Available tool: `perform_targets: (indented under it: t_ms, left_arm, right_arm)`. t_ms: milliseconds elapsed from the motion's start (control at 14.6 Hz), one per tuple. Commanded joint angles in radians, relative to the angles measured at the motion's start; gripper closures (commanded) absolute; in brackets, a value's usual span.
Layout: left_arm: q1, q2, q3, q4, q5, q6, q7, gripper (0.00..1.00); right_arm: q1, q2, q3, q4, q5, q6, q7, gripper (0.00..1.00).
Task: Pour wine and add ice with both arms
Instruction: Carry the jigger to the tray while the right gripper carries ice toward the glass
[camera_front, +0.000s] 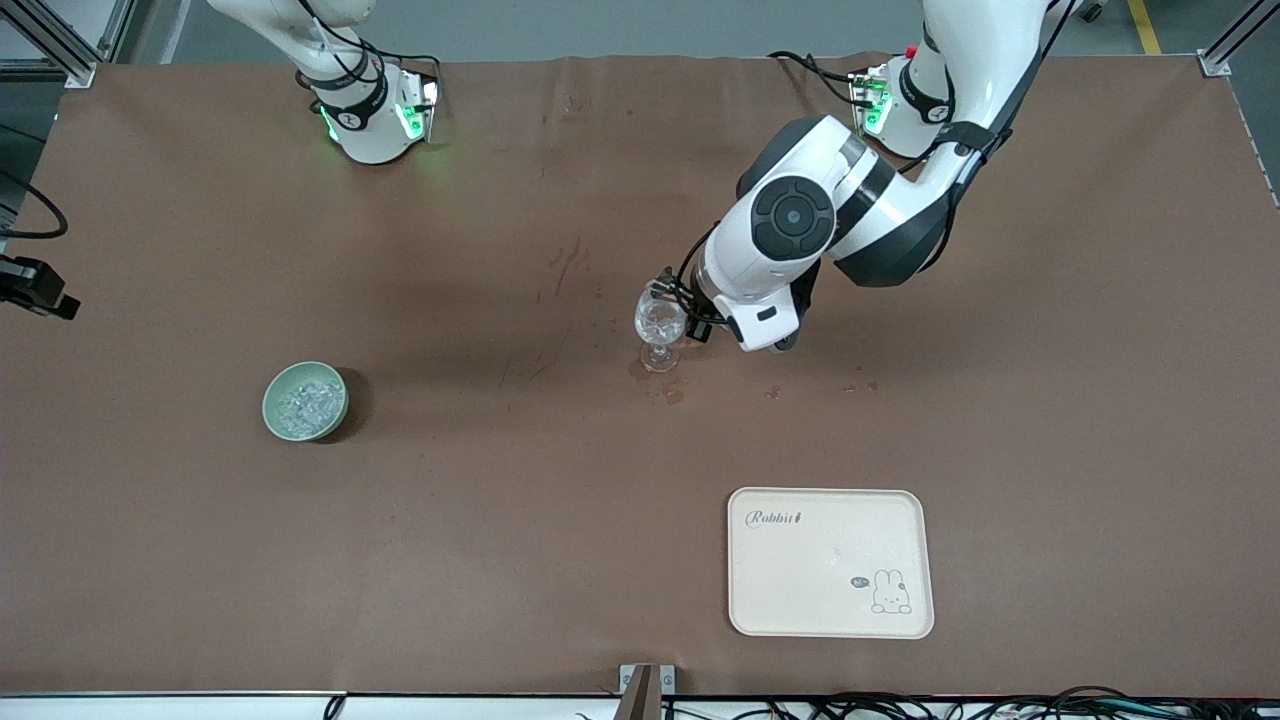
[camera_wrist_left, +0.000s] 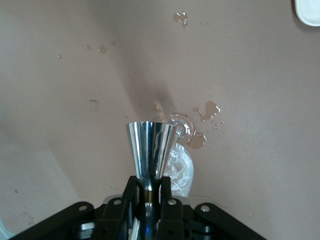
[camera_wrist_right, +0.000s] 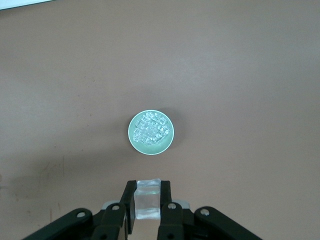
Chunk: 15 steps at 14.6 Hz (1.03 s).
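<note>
Cream rabbit tray (camera_front: 830, 562) sits empty by the surface's camera-side edge, toward the left arm's end. Pale green bowl (camera_front: 306, 401) of ice (camera_front: 308, 404) rests mid-surface toward the right arm's end. Stemmed glass (camera_front: 660, 328) stands upright near the middle, already holding clear chunks, brownish spill spots (camera_front: 668, 392) around its foot.

Left gripper (camera_wrist_left: 148, 210) is clamped on a shiny metal jigger (camera_wrist_left: 150, 150), its flared mouth just beside the glass bowl, above the foot. Right gripper (camera_wrist_right: 148, 210) hangs high over the surface, closed on a clear ice cube (camera_wrist_right: 147, 199), with the green bowl below and ahead of it in the right wrist view; the gripper is visible at the left edge of the front view.

Key relation: the glass lies well apart from the right gripper, toward the left arm's end, so the cube likely has to travel across. Left arm and jigger crowd the glass rim and look like the main obstruction.
</note>
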Motion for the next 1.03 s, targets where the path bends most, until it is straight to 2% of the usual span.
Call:
perform_targets:
  t_ms: [0, 343, 549, 961]
  left_arm:
    - [0.022, 0.009, 0.007, 0.022, -0.006, -0.013, 0.019, 1.00]
    - [0.107, 0.015, 0.012, 0.022, -0.311, -0.062, 0.216, 0.99]
    - [0.162, 0.032, 0.013, 0.024, -0.393, -0.062, 0.274, 1.00]
    - [0.333, 0.184, 0.012, 0.146, -0.514, -0.059, 0.486, 1.00]
  right_arm:
    - [-0.011, 0.000, 0.006, 0.009, 0.020, -0.013, 0.005, 0.99]
    - [-0.011, -0.001, 0.007, 0.009, 0.020, -0.014, 0.006, 0.99]
    - [0.007, -0.001, 0.017, 0.007, 0.020, -0.019, 0.066, 0.99]
    - [0.035, 0.011, 0.262, 0.007, 0.016, -0.007, 0.466, 0.99]
